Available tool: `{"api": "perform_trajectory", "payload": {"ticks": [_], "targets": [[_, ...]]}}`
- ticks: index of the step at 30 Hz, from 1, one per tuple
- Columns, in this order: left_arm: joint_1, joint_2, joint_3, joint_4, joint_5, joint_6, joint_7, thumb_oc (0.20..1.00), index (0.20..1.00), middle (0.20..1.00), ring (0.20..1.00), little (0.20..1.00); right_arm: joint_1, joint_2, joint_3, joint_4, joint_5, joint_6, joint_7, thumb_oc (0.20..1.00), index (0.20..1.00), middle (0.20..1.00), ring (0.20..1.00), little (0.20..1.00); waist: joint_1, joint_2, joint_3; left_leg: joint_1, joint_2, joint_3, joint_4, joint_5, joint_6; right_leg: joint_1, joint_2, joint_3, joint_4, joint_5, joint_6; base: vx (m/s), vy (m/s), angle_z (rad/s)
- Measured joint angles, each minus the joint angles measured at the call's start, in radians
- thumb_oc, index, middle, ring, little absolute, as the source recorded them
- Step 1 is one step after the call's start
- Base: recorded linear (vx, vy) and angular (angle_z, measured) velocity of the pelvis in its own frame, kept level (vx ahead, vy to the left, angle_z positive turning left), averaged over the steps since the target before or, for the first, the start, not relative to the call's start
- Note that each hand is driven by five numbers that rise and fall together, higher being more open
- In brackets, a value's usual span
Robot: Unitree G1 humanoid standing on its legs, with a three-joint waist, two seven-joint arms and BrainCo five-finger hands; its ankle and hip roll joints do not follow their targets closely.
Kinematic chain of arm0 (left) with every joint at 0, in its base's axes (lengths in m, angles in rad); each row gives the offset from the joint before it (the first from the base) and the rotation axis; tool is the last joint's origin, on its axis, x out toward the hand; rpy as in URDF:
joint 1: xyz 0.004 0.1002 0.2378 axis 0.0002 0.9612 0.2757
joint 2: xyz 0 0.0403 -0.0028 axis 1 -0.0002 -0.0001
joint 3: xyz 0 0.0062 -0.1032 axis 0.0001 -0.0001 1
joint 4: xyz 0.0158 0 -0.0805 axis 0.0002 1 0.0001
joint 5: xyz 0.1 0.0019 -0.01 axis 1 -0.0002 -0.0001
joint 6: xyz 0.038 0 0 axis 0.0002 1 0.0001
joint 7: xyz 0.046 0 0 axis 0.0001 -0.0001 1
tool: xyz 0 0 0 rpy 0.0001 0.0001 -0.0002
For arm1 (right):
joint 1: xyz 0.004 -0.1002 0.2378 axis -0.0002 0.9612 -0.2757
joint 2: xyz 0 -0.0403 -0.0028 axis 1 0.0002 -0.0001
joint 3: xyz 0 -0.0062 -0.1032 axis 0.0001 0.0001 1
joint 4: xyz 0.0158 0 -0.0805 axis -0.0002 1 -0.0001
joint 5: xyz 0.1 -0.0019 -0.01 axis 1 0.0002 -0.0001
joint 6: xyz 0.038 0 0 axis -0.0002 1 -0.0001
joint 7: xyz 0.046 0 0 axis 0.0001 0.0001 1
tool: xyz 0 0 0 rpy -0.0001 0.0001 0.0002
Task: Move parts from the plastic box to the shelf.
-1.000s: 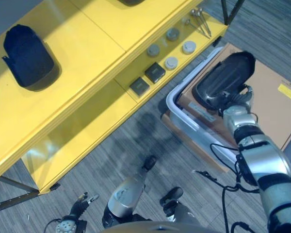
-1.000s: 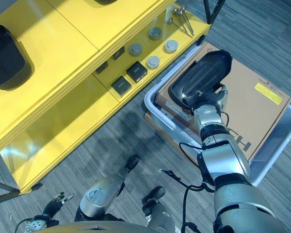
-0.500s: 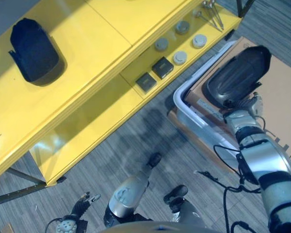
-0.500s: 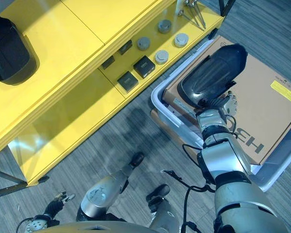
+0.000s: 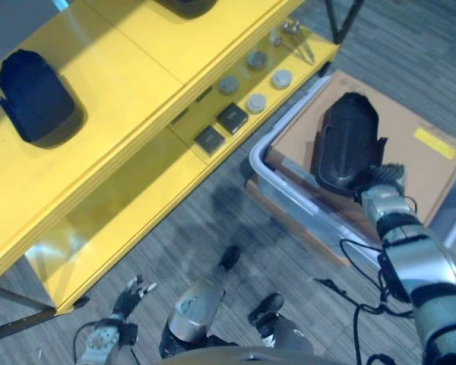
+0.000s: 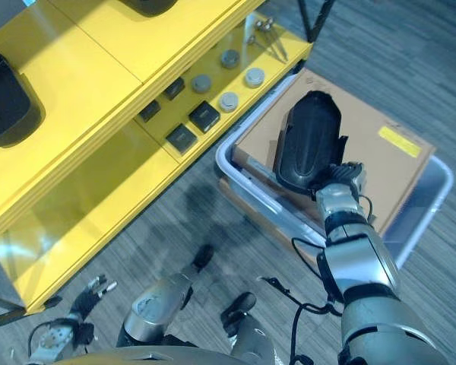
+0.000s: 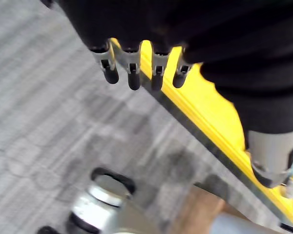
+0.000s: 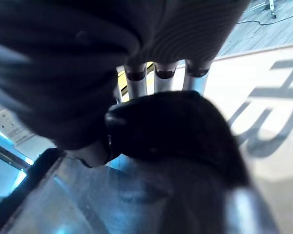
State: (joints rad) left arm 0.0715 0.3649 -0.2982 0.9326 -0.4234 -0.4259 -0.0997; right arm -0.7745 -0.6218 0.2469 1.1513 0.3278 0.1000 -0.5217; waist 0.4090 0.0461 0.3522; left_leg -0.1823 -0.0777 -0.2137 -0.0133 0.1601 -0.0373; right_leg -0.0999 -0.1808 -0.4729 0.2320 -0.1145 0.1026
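Note:
My right hand grips the near end of a large black moulded part, which stands above the brown carton inside the clear plastic box. In the right wrist view its fingers reach behind the black part while the thumb presses the front. The yellow shelf runs along the left. A similar black part lies on its top board. Low by the floor, my left hand hangs open with straight fingers and holds nothing.
The lower shelf board carries small black blocks, grey discs and metal bolts. Another dark part sits at the top board's far end. Grey carpet lies between the shelf and the plastic box.
The camera has shifted. The black part has swung in my right hand from slanting up to the right to pointing nearly straight up, still over the box. The left hand stays low.

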Motion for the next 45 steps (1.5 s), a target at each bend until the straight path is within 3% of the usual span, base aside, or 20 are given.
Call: {"api": "perform_trajectory", "payload": {"ticks": [2, 3, 5, 7, 9, 11, 12, 15, 18, 22, 28, 37, 45], "targets": [[-0.004, 0.04, 0.024, -0.105, -0.027, 0.013, -0.019, 1.0, 1.0, 1.0, 1.0, 1.0, 0.12, 0.033, -0.023, -0.09, 0.001, -0.01, 0.017, 0.2, 0.2, 0.2, 0.2, 0.2, -0.043, -0.049, -0.043, 0.03, 0.023, 0.009, -0.008, -0.017, -0.017, 0.029, 0.026, 0.017, -0.029, 0.01, -0.006, 0.09, -0.254, -0.38], [0.023, 0.089, 0.034, -0.282, -0.052, 0.062, -0.042, 1.0, 1.0, 1.0, 1.0, 1.0, 0.264, 0.042, -0.033, -0.289, 0.002, -0.005, 0.014, 0.2, 0.2, 0.2, 0.2, 0.2, -0.062, -0.082, -0.069, 0.059, 0.041, 0.03, -0.01, -0.026, -0.016, 0.056, 0.048, 0.038, -0.053, 0.017, -0.007, 0.1, -0.308, -0.43], [0.001, 0.105, 0.061, -0.476, -0.086, 0.143, -0.058, 1.0, 1.0, 1.0, 1.0, 1.0, 0.416, 0.071, -0.019, -0.526, 0.002, -0.008, 0.012, 0.2, 0.2, 0.2, 0.2, 0.2, -0.124, -0.095, -0.094, 0.126, 0.068, 0.059, -0.025, -0.037, -0.02, 0.113, 0.071, 0.056, -0.079, 0.021, -0.004, 0.1, -0.27, -0.5], [-0.029, 0.112, 0.046, -0.635, -0.086, 0.213, -0.06, 1.0, 1.0, 1.0, 1.0, 1.0, 0.506, 0.109, -0.014, -0.632, -0.003, -0.009, 0.015, 0.2, 0.2, 0.2, 0.2, 0.2, -0.153, -0.102, -0.152, 0.145, 0.082, 0.087, -0.028, -0.045, -0.018, 0.127, 0.095, 0.093, -0.11, 0.036, -0.024, 0.1, -0.122, -0.55], [-0.174, 0.033, 0.002, -0.592, -0.086, 0.355, -0.058, 1.0, 1.0, 1.0, 1.0, 1.0, 0.507, 0.129, 0.02, -0.628, -0.015, -0.005, 0.019, 0.2, 0.2, 0.2, 0.2, 0.2, -0.218, -0.068, -0.227, 0.176, 0.1, 0.132, -0.044, -0.041, -0.011, 0.149, 0.117, 0.133, -0.144, 0.058, -0.046, 0.08, -0.044, -0.67], [-0.229, -0.035, -0.019, -0.526, -0.101, 0.418, -0.055, 1.0, 1.0, 1.0, 1.0, 1.0, 0.504, 0.135, 0.029, -0.623, -0.019, -0.003, 0.018, 0.2, 0.2, 0.2, 0.2, 0.2, -0.262, -0.043, -0.255, 0.19, 0.107, 0.152, -0.041, -0.043, -0.012, 0.155, 0.123, 0.149, -0.16, 0.067, -0.051, 0.07, -0.017, -0.49], [-0.261, -0.093, -0.028, -0.473, -0.173, 0.521, -0.035, 1.0, 1.0, 1.0, 1.0, 1.0, 0.481, 0.153, 0.057, -0.623, -0.019, 0.013, 0.019, 0.2, 0.2, 0.2, 0.2, 0.2, -0.281, -0.019, -0.271, 0.201, 0.115, 0.183, -0.043, -0.044, -0.007, 0.154, 0.13, 0.175, -0.164, 0.075, -0.058, 0.05, -0.004, -0.44], [-0.291, -0.166, -0.069, -0.419, -0.364, 0.656, 0.01, 1.0, 1.0, 1.0, 1.0, 1.0, 0.445, 0.182, 0.109, -0.613, -0.061, 0.015, 0.031, 0.2, 0.2, 0.2, 0.2, 0.2, -0.297, 0.011, -0.29, 0.201, 0.12, 0.197, -0.042, -0.044, -0.007, 0.153, 0.136, 0.189, -0.171, 0.087, -0.062, 0.03, -0.01, -0.2], [-0.34, -0.19, -0.121, -0.39, -0.416, 0.724, 0.061, 1.0, 1.0, 1.0, 1.0, 1.0, 0.343, 0.188, 0.174, -0.627, -0.101, 0.015, 0.033, 0.2, 0.2, 0.2, 0.2, 0.2, -0.306, 0.019, -0.291, 0.208, 0.12, 0.218, -0.043, -0.047, -0.004, 0.143, 0.134, 0.214, -0.161, 0.088, -0.061, 0.02, -0.011, -0.16], [-0.411, -0.217, -0.132, -0.355, -0.451, 0.751, 0.076, 1.0, 1.0, 1.0, 1.0, 1.0, 0.274, 0.218, 0.184, -0.728, -0.099, 0.013, 0.037, 0.2, 0.2, 0.2, 0.2, 0.2, -0.329, 0.027, -0.297, 0.223, 0.121, 0.231, -0.043, -0.048, -0.002, 0.147, 0.132, 0.223, -0.152, 0.087, -0.06, 0.03, -0.009, -0.11], [-0.417, -0.226, -0.134, -0.374, -0.499, 0.764, 0.095, 1.0, 1.0, 1.0, 1.0, 1.0, 0.274, 0.256, 0.219, -0.662, -0.099, 0.018, 0.054, 0.2, 0.2, 0.2, 0.2, 0.2, -0.324, 0.032, -0.299, 0.22, 0.121, 0.238, -0.043, -0.048, -0.001, 0.141, 0.132, 0.23, -0.147, 0.088, -0.061, 0.01, 0.003, -0.03], [-0.417, -0.18, -0.083, -0.532, -0.516, 0.683, 0.135, 1.0, 1.0, 1.0, 1.0, 1.0, 0.274, 0.264, 0.22, -0.663, -0.099, 0.061, 0.064, 0.2, 0.2, 0.2, 0.2, 0.2, -0.297, 0.031, -0.299, 0.221, 0.12, 0.229, -0.043, -0.048, -0.001, 0.151, 0.132, 0.219, -0.152, 0.088, -0.06, 0.0, 0.003, 0.03], [-0.416, -0.165, -0.055, -0.609, -0.513, 0.66, 0.16, 1.0, 1.0, 1.0, 1.0, 1.0, 0.274, 0.264, 0.221, -0.663, -0.1, 0.08, 0.098, 0.2, 0.2, 0.2, 0.2, 0.2, -0.295, 0.032, -0.297, 0.221, 0.119, 0.22, -0.043, -0.048, -0.001, 0.158, 0.132, 0.213, -0.165, 0.088, -0.06, 0.0, 0.003, 0.02]]}}
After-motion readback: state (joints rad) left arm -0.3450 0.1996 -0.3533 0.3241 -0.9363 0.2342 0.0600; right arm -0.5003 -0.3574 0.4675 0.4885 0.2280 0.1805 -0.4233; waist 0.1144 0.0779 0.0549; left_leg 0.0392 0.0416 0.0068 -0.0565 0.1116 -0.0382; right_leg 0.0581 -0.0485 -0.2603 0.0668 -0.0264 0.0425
